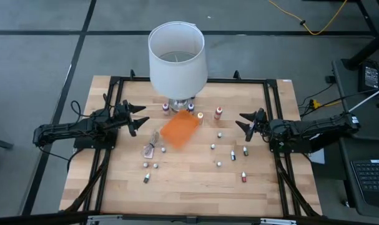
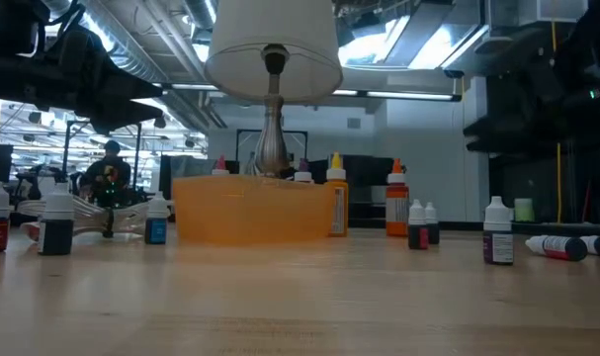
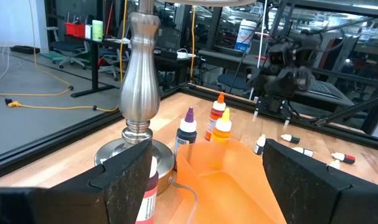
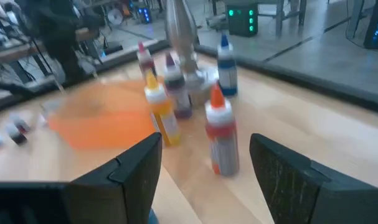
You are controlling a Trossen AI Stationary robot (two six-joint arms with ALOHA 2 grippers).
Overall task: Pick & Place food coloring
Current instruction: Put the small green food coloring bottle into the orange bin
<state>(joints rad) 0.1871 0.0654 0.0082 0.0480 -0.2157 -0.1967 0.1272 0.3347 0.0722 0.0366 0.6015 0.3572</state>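
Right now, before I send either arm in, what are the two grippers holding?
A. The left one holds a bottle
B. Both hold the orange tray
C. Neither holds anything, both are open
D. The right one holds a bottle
C: the left gripper and right gripper both sit open at the table's sides, clear of the bottles, and each wrist view shows only empty space between the fingers.

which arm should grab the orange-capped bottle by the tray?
Probably right. The right gripper is open and faces the orange-capped bottle with bare table between. The left gripper has the lamp and tray in its way.
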